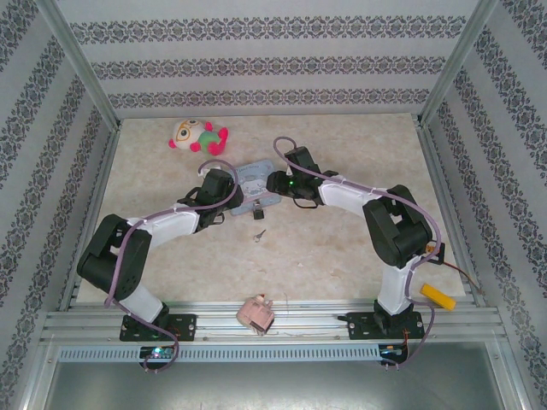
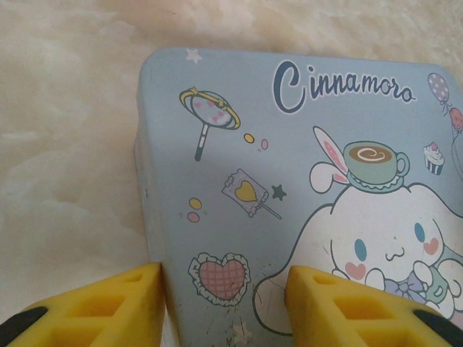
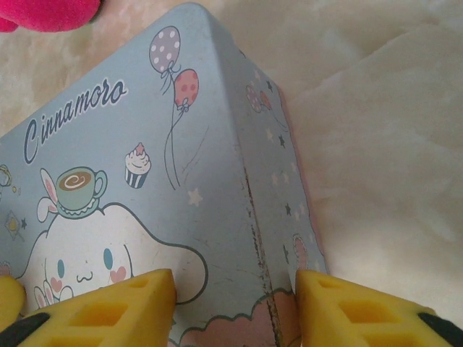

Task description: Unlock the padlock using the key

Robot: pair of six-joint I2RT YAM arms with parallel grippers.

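The small dark padlock [image 1: 255, 207] lies at the near edge of the pale blue cartoon tin [image 1: 255, 179], and whether it hangs from the tin I cannot tell. The tiny grey key [image 1: 259, 235] lies loose on the table just in front of it. My left gripper [image 1: 229, 190] is at the tin's left end. Its yellow fingers stand apart [image 2: 224, 278], one beside the tin's [image 2: 289, 166] left wall and one over the lid. My right gripper [image 1: 275, 182] is at the right end. Its fingers also stand apart [image 3: 235, 282], straddling the tin's [image 3: 145, 144] right edge.
A pink and green plush toy [image 1: 198, 135] lies at the back left, and its pink edge [image 3: 43, 13] shows beyond the tin. A pink blocky object [image 1: 256, 314] sits on the front rail. A yellow piece [image 1: 438, 295] lies by the right arm's base. Patterned walls enclose the table.
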